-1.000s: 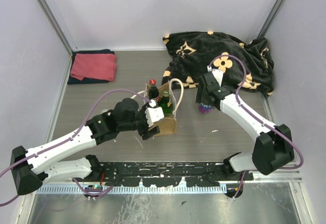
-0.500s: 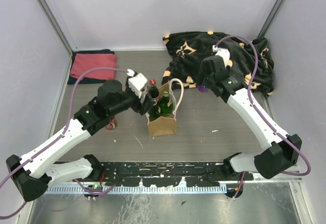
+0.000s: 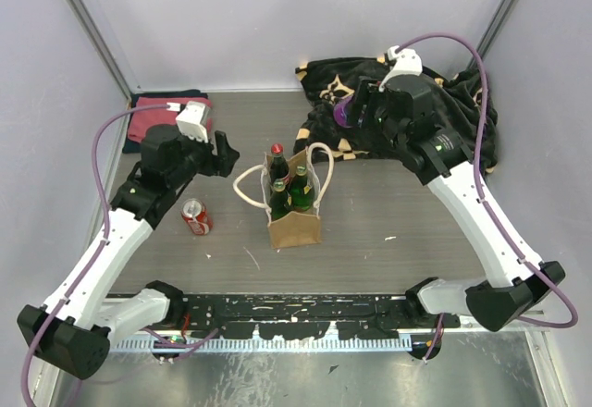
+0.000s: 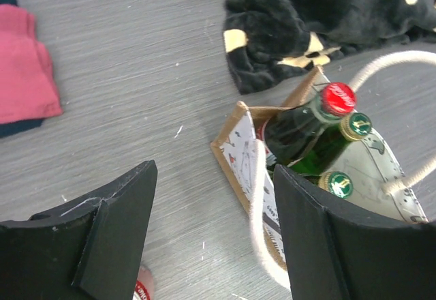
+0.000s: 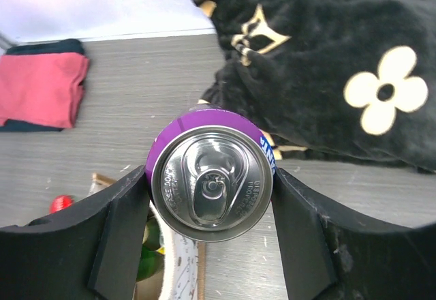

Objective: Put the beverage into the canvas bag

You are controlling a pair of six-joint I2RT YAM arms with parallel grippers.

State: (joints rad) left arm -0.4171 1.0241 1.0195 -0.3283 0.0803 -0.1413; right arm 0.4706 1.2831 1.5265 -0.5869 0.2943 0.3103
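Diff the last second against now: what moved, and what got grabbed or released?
The right gripper, shut on the purple can throughout, lifted it off the table, up and back over the black blanket. The left gripper, open and empty, pulled away from the canvas bag, back-left toward the red cloth, uncovering a red can on the table. The bag and its three bottles are unchanged.

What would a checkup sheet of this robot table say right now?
Surface: grey wood-grain table, a few small specks.
Job's things: canvas bag upright, three bottles inside; purple can not yet in it.
Clutter: red can apart from the bag; red cloth and black flowered blanket at the back.
End effectors: left end effector open, empty; right end effector shut on the purple can.
Cables: purple cables loop along both arms; no snag seen.
Surroundings: plain pale walls, metal frame posts.
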